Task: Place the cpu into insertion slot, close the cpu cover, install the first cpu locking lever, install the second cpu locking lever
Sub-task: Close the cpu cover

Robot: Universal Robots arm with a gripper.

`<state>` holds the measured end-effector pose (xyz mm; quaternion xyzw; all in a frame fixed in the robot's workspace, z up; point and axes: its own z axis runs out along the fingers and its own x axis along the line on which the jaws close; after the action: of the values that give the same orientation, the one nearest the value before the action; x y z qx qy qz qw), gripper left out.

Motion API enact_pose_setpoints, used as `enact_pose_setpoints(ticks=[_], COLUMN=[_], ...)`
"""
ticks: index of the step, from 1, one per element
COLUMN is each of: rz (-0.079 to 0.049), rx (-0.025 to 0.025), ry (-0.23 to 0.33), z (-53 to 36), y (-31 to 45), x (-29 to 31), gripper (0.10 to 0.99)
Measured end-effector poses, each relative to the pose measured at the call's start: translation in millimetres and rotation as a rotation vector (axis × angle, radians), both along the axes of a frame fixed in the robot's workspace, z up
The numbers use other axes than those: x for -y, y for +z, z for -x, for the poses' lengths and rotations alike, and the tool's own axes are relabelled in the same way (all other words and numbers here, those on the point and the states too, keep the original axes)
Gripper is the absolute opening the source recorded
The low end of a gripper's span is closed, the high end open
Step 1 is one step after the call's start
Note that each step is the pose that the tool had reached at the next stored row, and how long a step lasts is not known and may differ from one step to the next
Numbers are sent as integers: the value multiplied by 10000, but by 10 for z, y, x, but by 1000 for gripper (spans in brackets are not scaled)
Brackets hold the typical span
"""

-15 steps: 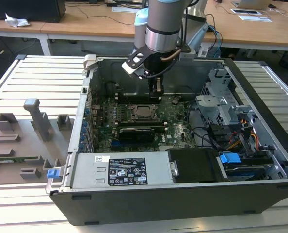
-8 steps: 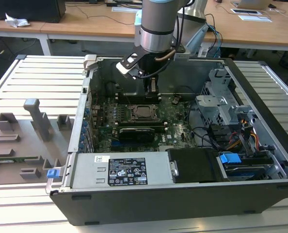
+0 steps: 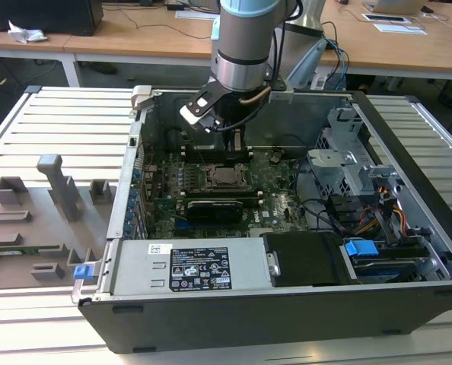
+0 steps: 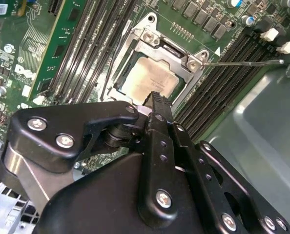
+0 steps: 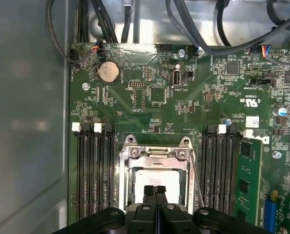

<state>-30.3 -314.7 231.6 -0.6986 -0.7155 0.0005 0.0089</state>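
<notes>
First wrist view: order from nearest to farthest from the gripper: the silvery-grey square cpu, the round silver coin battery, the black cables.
1. Silvery-grey square cpu, right at the gripper.
2. Round silver coin battery, on the green board.
3. Black cables, past the board's edge.

The cpu (image 4: 152, 78), a flat square chip with a pale silvery top, lies seated in the insertion slot (image 5: 131, 185) on the green circuit board, between banks of long black memory slots. The cpu cover (image 4: 150, 36), a thin silver metal frame, lies flat over it, the chip showing through its square window (part of both is hidden in both wrist views). A thin wire locking lever (image 4: 242, 62) juts away from one corner of the frame, out over the neighbouring slots.
</notes>
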Motion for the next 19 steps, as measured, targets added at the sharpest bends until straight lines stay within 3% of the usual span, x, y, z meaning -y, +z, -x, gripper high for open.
enact_pose_setpoints(ticks=[5,12,15,17,19], rz=[0,3,1,1,0], rx=[0,-2,0,0,0], ry=[-2,0,-1,-1,-1], z=[14,114,108,107,107], y=[-73,-137,-61,81,172], x=[0,0,0,0,0], gripper=[106,106,106,106,106])
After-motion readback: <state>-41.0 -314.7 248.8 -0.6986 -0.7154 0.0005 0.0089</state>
